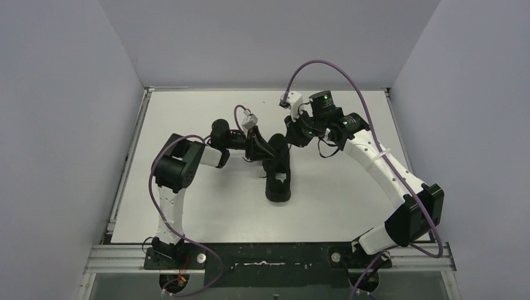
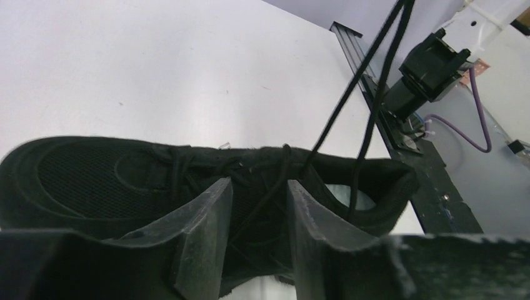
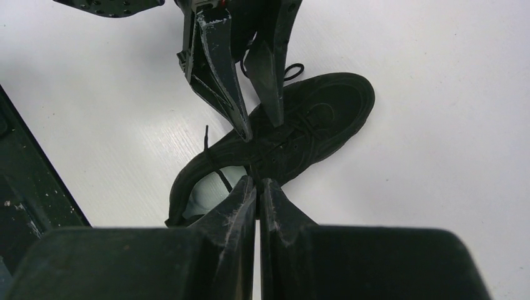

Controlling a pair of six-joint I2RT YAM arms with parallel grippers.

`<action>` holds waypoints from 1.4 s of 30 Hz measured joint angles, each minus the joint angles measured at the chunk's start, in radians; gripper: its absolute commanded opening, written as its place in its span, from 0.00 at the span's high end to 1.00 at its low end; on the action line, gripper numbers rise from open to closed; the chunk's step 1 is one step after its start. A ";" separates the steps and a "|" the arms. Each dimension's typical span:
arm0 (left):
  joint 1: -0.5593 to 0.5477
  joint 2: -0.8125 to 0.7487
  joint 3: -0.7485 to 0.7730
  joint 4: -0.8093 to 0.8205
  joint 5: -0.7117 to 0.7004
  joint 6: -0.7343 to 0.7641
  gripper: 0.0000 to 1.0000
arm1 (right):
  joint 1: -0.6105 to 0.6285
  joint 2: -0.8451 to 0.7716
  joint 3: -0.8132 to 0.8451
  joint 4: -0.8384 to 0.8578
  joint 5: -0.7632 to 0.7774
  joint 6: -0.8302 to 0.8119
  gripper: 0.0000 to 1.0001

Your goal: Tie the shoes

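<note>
The black shoe lies in the middle of the white table, toe pointing away from the arms, with a pale patch showing inside its opening. My left gripper is open just over the lacing, its fingers straddling a thin lace strand without pinching it. Above the shoe's opening, my right gripper is shut on the black laces. Two taut strands rise from the shoe up towards it. In the top view the left gripper and right gripper stand close together at the shoe's far end.
A metal rail borders the table, with part of the right arm and a purple cable beyond it. Grey walls enclose the table on three sides.
</note>
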State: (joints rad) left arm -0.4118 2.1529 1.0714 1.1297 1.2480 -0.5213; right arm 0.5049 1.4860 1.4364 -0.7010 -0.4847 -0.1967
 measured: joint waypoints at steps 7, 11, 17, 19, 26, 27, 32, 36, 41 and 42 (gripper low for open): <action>0.014 -0.094 -0.100 -0.122 0.006 0.114 1.00 | 0.000 0.000 0.000 0.001 -0.038 0.012 1.00; 0.013 -0.243 -0.107 -0.337 -0.023 0.267 1.00 | 0.000 0.000 -0.003 0.002 -0.065 0.022 1.00; -0.004 -0.387 -0.108 -0.486 -0.073 0.343 1.00 | 0.000 0.000 -0.019 0.014 -0.117 0.037 1.00; -0.008 -0.378 -0.119 -0.438 -0.092 0.282 1.00 | 0.000 0.000 -0.019 0.018 -0.143 0.048 1.00; -0.033 -0.174 -0.098 -0.069 -0.106 -0.074 1.00 | -0.009 0.026 -0.019 0.064 -0.141 0.111 1.00; -0.036 -0.146 -0.098 -0.019 -0.109 -0.118 1.00 | -0.019 0.034 -0.019 0.070 -0.136 0.125 1.00; -0.035 -0.107 -0.098 0.109 -0.114 -0.224 1.00 | -0.081 0.067 -0.019 0.087 -0.129 0.170 1.00; -0.019 -0.110 -0.106 0.171 -0.117 -0.245 1.00 | -0.092 0.077 -0.019 0.086 -0.129 0.184 1.00; 0.005 -0.118 -0.123 0.182 -0.115 -0.252 1.00 | -0.089 0.077 -0.019 0.086 -0.129 0.187 1.00; 0.006 -0.118 -0.123 0.185 -0.114 -0.254 1.00 | -0.090 0.077 -0.019 0.087 -0.128 0.187 1.00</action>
State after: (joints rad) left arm -0.4057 2.0346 0.9485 1.3144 1.1336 -0.7757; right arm 0.4149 1.5631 1.4174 -0.6144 -0.6125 -0.0093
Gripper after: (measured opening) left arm 0.007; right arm 0.044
